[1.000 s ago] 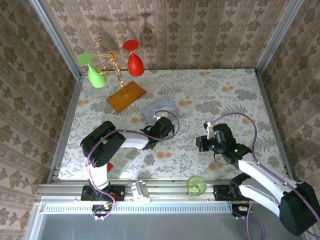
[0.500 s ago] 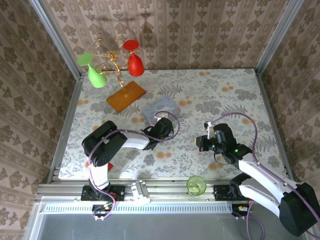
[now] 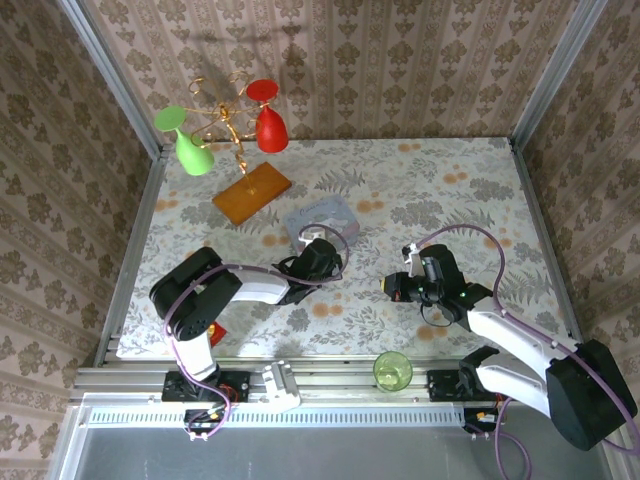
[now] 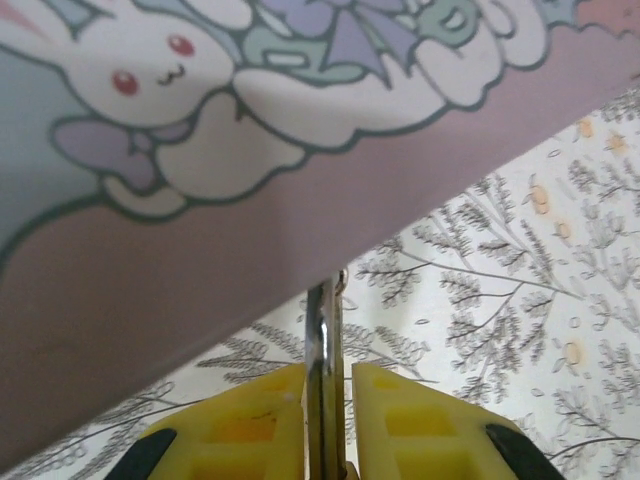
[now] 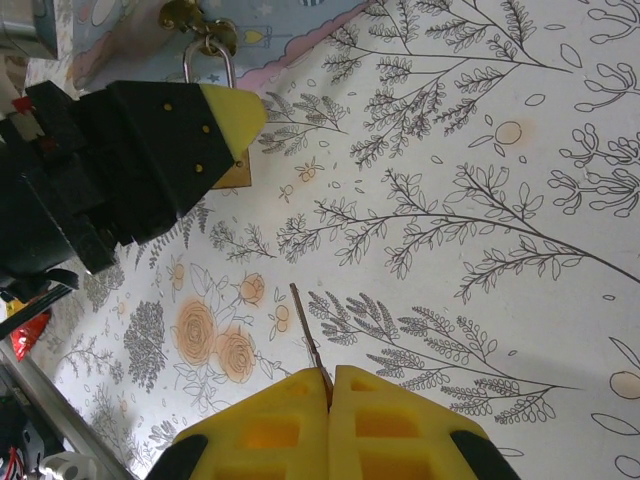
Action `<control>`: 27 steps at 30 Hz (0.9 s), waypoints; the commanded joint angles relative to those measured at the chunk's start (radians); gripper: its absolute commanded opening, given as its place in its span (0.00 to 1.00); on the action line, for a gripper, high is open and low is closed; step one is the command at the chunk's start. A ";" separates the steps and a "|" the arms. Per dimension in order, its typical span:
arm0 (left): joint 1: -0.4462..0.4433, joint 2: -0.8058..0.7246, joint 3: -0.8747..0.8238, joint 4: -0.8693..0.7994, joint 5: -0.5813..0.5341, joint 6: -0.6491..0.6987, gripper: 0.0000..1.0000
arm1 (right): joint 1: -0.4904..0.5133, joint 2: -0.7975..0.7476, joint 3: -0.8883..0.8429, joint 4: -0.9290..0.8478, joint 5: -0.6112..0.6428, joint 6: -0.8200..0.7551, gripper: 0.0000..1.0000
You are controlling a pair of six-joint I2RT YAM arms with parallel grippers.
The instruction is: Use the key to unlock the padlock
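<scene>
From above, the left gripper [image 3: 318, 258] sat against the near side of the tin [image 3: 322, 212], and the right gripper [image 3: 392, 287] hovered over the table [image 3: 460, 190] a little to its right, pointing toward it. By my reading the step in hand was bringing the key to the lock, with the insertion not yet begun. A green cup [image 3: 392, 370] stood at the near edge, well apart from both; whether it held anything I could not tell.

In the left wrist view, the yellow pads [image 4: 260, 410] were closed on a thin silver bar, which I took to be the padlock [image 4: 322, 335] seen edge-on, just below the tin's wall. The tin's lid looked shut, so its contents were hidden.

In the right wrist view, the right jaws were pressed together on the key [image 5: 308, 330], whose slim blade stuck out ahead of the pads toward the left gripper. The padlock's shackle was hooked through a brass hasp [image 5: 185, 14] on the tin, and its brass body peeped out under the left finger (mostly covered). Key and lock were still apart, with bare table between.

The next move would call for a small, well-aimed advance. The blade must line up with the keyway, which was hidden here. The left grip must also hold the body steady, or the lock would likely swing on its hasp.
</scene>
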 commanded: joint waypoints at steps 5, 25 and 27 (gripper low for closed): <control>-0.006 0.003 -0.007 -0.106 -0.038 0.069 0.16 | 0.000 -0.038 0.030 -0.053 0.007 -0.031 0.00; 0.137 -0.128 -0.199 0.067 -0.036 0.138 0.54 | -0.003 -0.022 0.008 -0.043 0.019 -0.053 0.00; 0.134 -0.114 -0.164 0.073 0.048 0.186 0.54 | -0.003 -0.026 0.005 -0.051 0.023 -0.059 0.00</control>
